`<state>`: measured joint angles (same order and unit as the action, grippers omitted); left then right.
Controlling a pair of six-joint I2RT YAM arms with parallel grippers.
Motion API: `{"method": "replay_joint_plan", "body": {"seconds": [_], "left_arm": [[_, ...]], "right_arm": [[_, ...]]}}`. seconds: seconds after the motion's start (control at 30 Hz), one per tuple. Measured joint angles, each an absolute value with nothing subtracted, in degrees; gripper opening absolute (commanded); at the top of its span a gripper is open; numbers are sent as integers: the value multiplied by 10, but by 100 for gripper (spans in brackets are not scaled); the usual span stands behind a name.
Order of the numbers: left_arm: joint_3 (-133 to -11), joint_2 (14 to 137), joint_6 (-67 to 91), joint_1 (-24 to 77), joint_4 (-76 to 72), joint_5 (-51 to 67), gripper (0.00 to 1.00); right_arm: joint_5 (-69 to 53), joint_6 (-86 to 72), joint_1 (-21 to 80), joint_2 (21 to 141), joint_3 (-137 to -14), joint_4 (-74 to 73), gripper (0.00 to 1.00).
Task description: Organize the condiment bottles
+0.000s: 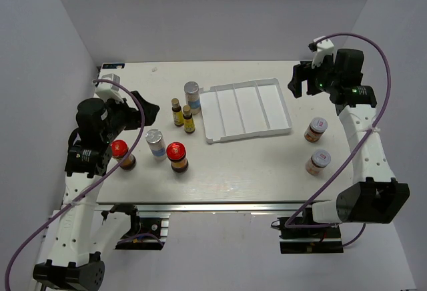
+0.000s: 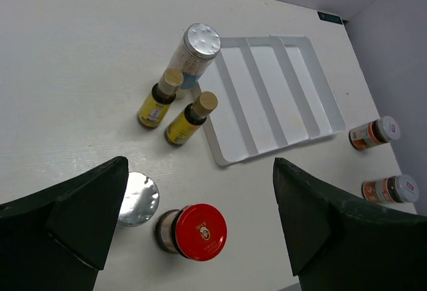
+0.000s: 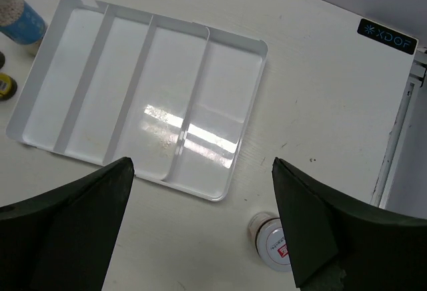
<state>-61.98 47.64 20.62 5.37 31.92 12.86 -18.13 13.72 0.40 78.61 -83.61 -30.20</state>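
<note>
The condiment bottles stand loose on the table. Two red-lidded jars and a silver-capped shaker are at the front left. A second shaker and two slim yellow bottles stand by the tray's left end. Two white-lidded jars are at the right. My left gripper hangs open and empty above one red-lidded jar. My right gripper is open and empty above the tray's right end, near a white-lidded jar.
A white divided tray with four empty lanes lies at the middle back of the table. Grey walls close in the left and right sides. The table's right edge runs close to my right gripper.
</note>
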Motion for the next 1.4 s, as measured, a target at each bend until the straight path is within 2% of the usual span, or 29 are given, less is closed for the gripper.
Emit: {"method": "replay_joint_plan", "body": {"seconds": [0.2, 0.43, 0.47, 0.5, 0.57, 0.6, 0.63, 0.73, 0.77, 0.9, 1.2, 1.4], "left_arm": [[-620, 478, 211, 54, 328, 162, 98], [-615, 478, 218, 53, 328, 184, 98], [-615, 479, 219, 54, 328, 187, 98], [-615, 479, 220, 53, 328, 189, 98], [-614, 481, 222, 54, 328, 194, 98], [-614, 481, 223, 54, 328, 197, 98], [-613, 483, 224, 54, 328, 202, 98], [-611, 491, 226, 54, 329, 213, 98], [-610, 496, 227, 54, 329, 218, 98], [-602, 508, 227, 54, 332, 228, 98], [-566, 508, 232, 53, 330, 232, 98], [-559, 509, 234, 54, 330, 232, 98]], "right_arm": [[-227, 203, 5, 758, -833, -329, 89], [-305, 290, 7, 668, -772, -331, 89], [-304, 286, 8, 661, -771, -331, 87], [-302, 281, 9, 658, -771, -331, 81], [-279, 260, 9, 663, -779, -337, 45], [-254, 246, 9, 675, -794, -347, 34], [-227, 228, 9, 692, -813, -359, 33], [-164, 191, -1, 743, -861, -382, 69], [-147, 183, -9, 756, -870, -390, 89], [-108, 179, -37, 782, -872, -427, 89], [-102, 239, -122, 870, -836, -473, 89], [-93, 275, -126, 917, -803, -475, 89]]}}
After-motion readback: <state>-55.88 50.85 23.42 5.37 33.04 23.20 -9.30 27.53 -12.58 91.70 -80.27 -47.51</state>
